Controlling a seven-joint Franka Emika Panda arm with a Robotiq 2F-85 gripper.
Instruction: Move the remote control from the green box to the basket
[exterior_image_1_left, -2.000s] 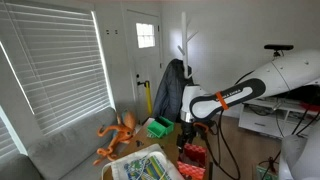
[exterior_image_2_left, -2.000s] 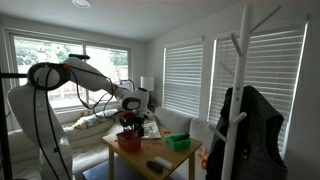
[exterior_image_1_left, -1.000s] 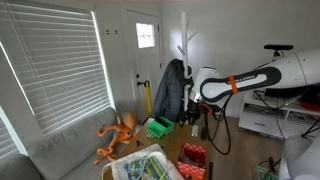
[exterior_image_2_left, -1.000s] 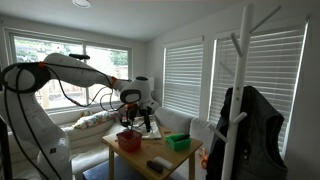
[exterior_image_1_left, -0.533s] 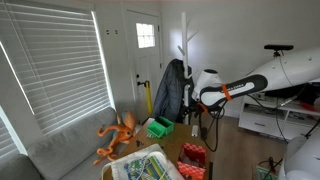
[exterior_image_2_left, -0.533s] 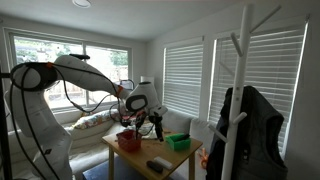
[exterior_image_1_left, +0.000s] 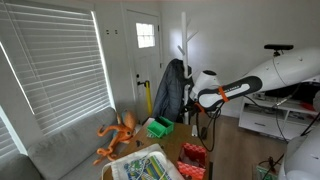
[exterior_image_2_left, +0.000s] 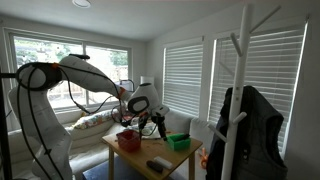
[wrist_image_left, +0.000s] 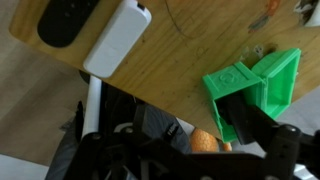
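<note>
Bright green box (wrist_image_left: 228, 82), orange toy (exterior_image_1_left: 118, 134), red basket (exterior_image_2_left: 127, 140)

Both exterior views share the table (exterior_image_2_left: 133, 153); wrist view looks down at a tilt.

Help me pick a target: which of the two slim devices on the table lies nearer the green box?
The white device; the black device lies beside it, farther from the green box.
</note>
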